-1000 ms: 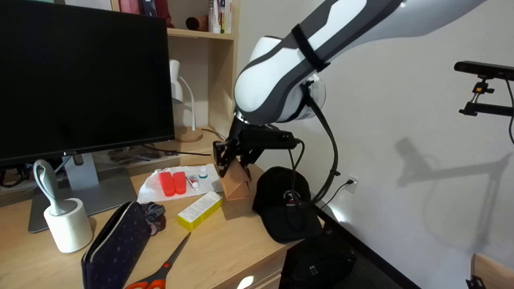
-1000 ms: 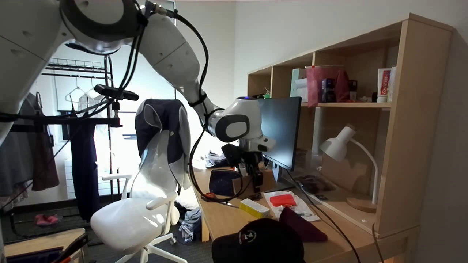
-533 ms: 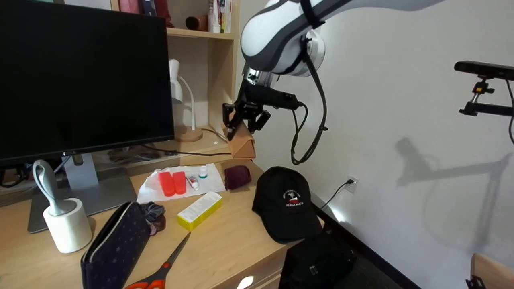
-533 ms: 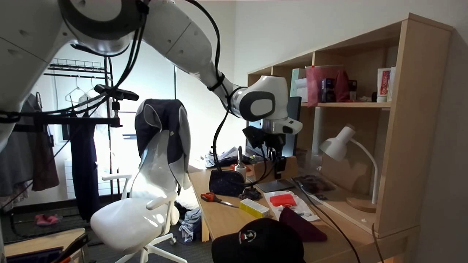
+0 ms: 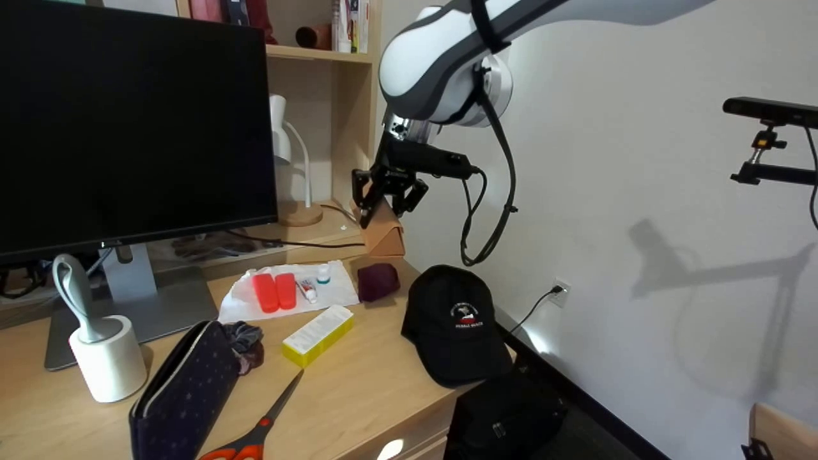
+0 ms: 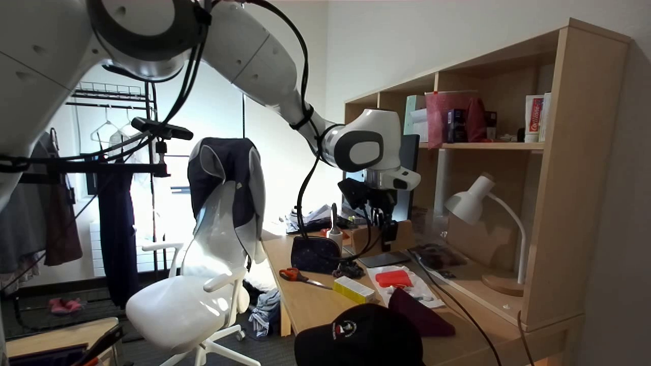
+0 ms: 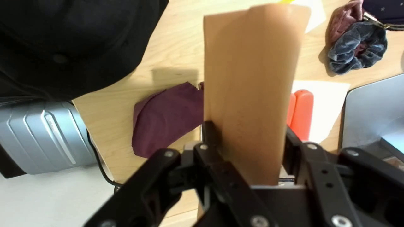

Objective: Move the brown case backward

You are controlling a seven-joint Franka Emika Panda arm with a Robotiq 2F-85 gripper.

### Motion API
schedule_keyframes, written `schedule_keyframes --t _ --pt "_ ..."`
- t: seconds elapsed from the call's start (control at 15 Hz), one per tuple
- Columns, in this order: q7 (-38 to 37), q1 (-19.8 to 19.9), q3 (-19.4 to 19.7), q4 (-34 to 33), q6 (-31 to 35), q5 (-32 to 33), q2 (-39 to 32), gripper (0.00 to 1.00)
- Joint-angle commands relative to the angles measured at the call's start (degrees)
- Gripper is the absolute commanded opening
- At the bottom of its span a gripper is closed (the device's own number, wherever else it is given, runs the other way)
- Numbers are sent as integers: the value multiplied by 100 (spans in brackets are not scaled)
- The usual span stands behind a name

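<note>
The brown case point(image 5: 385, 239) is aloft over the far right part of the desk point(image 5: 377, 383); it is held well clear of the wood. The gripper point(image 7: 251, 138) is grasping it from both long sides. Directions are taken with the monitor point(image 5: 134, 121) at left.

Edges and room: the black cap point(image 5: 455, 319) sits on the desk's right edge and covers much of it, brim toward the near right corner. Between the cap and a white sheet point(image 5: 337, 291), a maroon cloth point(image 5: 378, 282) lies on the wood. Red pieces point(image 5: 265, 292) lie on the sheet. Nearer, a yellow-sided box point(image 5: 317, 335) and scissors point(image 5: 264, 424) mark the left limit of a stretch of bare wood; the cap bounds it at right, and it runs to the near edge.

Views compared: only the wrist view has a grey ribbed suitcase point(image 7: 47, 135) beyond the desk's right edge, and the zigzag-cut border of the cloth, which the case partly covers there. In an exterior view a white chair point(image 6: 173, 317) stands at the near side of the desk; from there the gripper hides the middle of the case. In an exterior view a wall socket point(image 5: 562, 298) shows right of the cap, and the case presents its folded triangular end.
</note>
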State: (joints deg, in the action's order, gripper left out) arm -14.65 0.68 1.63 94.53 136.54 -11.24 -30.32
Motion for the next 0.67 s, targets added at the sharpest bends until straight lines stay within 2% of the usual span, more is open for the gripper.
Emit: schedule_keyframes --t 0.0,0.27,0.6 --pt "-181 -30 119 -430 -188 158 -160 24" --pt "-21 73 204 -1616 -1078 372 -640 24" --pt "-380 -24 479 -3239 -2240 835 -1485 24"
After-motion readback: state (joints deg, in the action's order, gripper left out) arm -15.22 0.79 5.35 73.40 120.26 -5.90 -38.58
